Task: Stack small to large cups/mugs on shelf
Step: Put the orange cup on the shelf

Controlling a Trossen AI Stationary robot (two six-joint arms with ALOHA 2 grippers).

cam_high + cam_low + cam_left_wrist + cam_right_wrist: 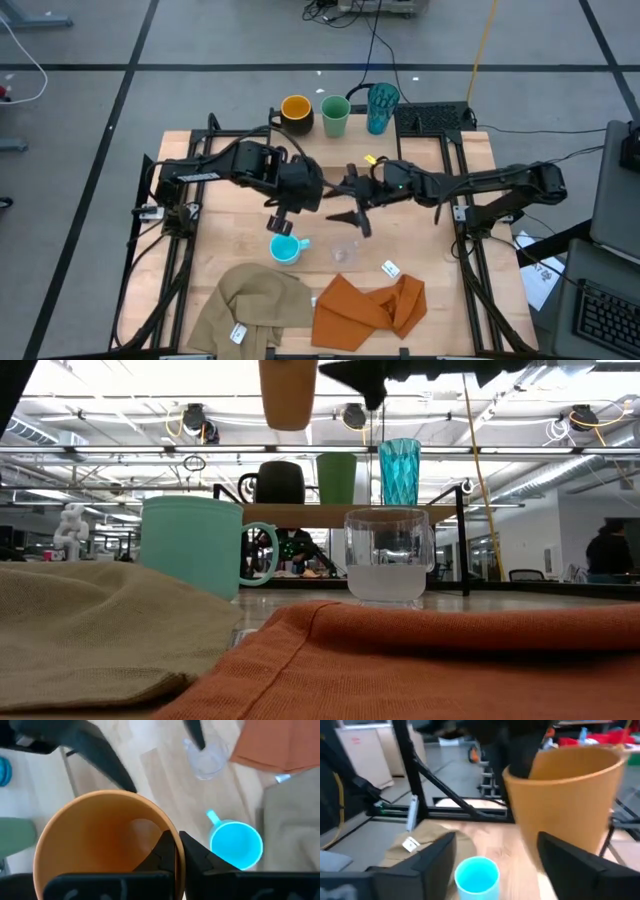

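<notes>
My left gripper (289, 210) hangs over the middle of the table, shut on the small orange cup (105, 845), which also shows high up in the low view (288, 390). My right gripper (495, 865) stands open just to the cup's right, its fingers apart from it. Below, the light blue mug (285, 249) and the small clear cup (343, 252) stand on the tabletop. The black mug (296, 112), green cup (335, 115) and teal tumbler (381, 107) stand in a row on the shelf (300, 513) at the far edge. My left gripper pinches the orange cup's wall at the rim (172, 834), one finger (159, 856) inside the cup and the other (201, 859) outside. The fingers slant down from above. The cup hangs below them, mouth up, lifted clear of the table.
A tan cloth (250, 300) and an orange cloth (370, 305) lie at the table's near edge, with a small white tag (390, 268) between cloth and clear cup. Bare wood lies between the shelf and the arms.
</notes>
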